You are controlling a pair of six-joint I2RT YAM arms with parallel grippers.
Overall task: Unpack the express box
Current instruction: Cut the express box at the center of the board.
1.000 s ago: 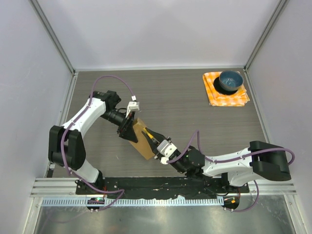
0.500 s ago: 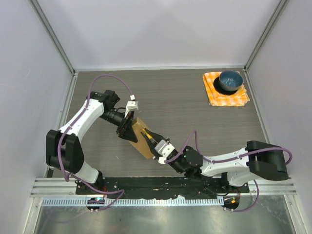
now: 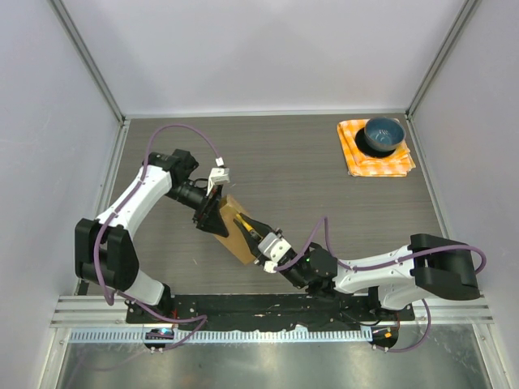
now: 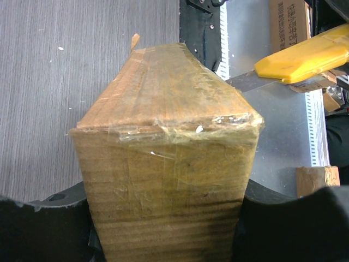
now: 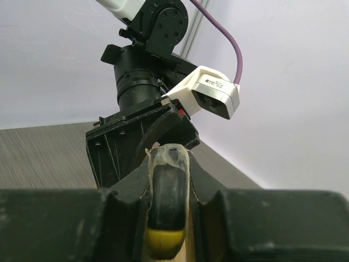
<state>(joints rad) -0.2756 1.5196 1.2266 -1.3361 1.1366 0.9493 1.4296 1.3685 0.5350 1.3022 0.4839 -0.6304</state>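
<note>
Left jaws stand about half open and are clamped on the two sides of the express box (image 3: 231, 230), which fills the space between them in my left wrist view; right jaws are nearly closed, pinching a yellow-handled cutter (image 3: 248, 226) whose tip lies on the top face of the box. The box hangs tilted between the two arms over the near middle of the desk (image 3: 308, 178), and I cannot tell whether its lower end touches the surface. It is plain brown corrugated cardboard (image 4: 163, 164), flat and rectangular, with glossy clear tape wrinkled along its end seam and one small torn corner sticking up. The cutter (image 4: 305, 57) has a smooth yellow plastic body and a grey metal blade; seen from my right wrist its grip (image 5: 166, 207) is black over yellow, with a scrap of tape on top. Compared with a second ago, both arms have shifted slightly left at the elbows, while box and cutter sit almost where they were.
</note>
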